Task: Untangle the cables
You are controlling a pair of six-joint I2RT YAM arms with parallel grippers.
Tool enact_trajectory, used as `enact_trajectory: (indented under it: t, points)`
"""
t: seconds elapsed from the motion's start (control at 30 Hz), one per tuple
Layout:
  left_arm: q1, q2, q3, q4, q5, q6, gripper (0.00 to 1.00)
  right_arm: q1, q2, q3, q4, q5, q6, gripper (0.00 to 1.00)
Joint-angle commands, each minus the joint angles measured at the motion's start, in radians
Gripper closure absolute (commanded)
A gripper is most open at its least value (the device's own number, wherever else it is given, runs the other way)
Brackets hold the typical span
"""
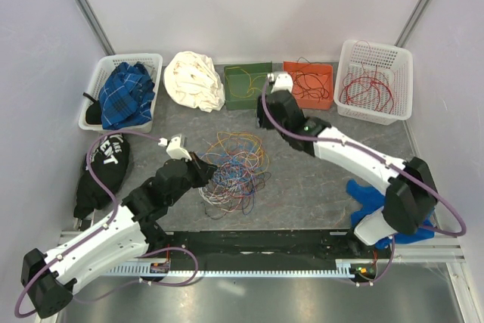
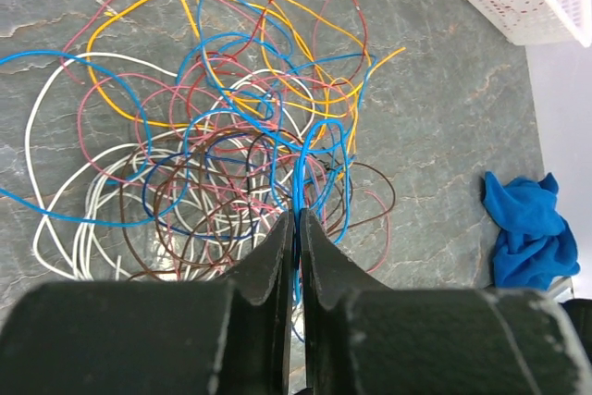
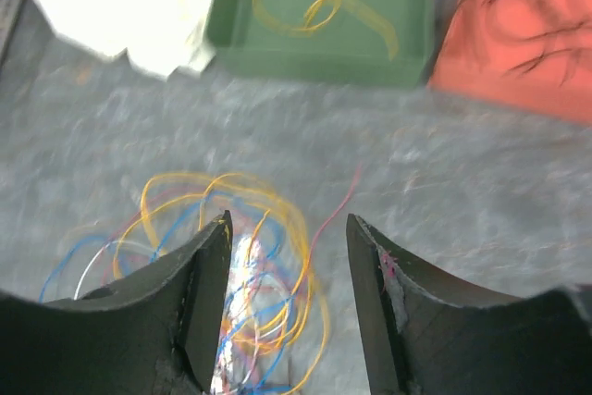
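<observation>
The cables (image 1: 236,170) lie as a loose tangle of blue, yellow, red, pink, brown and white wires mid-table. My left gripper (image 1: 206,166) sits at the tangle's left edge. In the left wrist view its jaws (image 2: 298,215) are pressed together on a blue cable (image 2: 310,159) that runs up into the tangle (image 2: 222,145). My right gripper (image 1: 264,117) hovers above the table between the tangle and the back trays. It stands open (image 3: 289,221) with nothing between its fingers, and the blurred cables (image 3: 250,265) lie below it.
Along the back stand a white basket (image 1: 94,85) with a blue plaid cloth, a white cloth (image 1: 194,81), a green tray (image 1: 247,87) with yellow wire, an orange tray (image 1: 310,87) with dark brown wire and a white basket (image 1: 374,81) with red wires. A black bag (image 1: 106,168) lies left, a blue cloth (image 1: 374,198) right.
</observation>
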Motion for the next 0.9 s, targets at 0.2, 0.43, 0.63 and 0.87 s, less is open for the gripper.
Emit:
enact_trajectory:
  t: [0.2, 0.43, 0.63, 0.87]
  points:
    - [0.001, -0.030, 0.070, -0.059, -0.107, 0.017, 0.92, 0.269, -0.282, -0.454, 0.261, -0.060, 0.144, 0.41]
    - [0.001, -0.073, 0.192, -0.098, -0.164, 0.101, 0.93, 0.355, -0.417, -0.514, 0.322, -0.045, 0.122, 0.39]
    - [0.001, -0.050, 0.331, -0.096, -0.135, 0.204, 0.92, 0.355, -0.453, -0.475, 0.356, -0.092, 0.053, 0.37]
    - [0.001, -0.001, 0.432, -0.128, -0.129, 0.292, 0.93, 0.354, -0.361, -0.417, 0.267, 0.095, 0.006, 0.36]
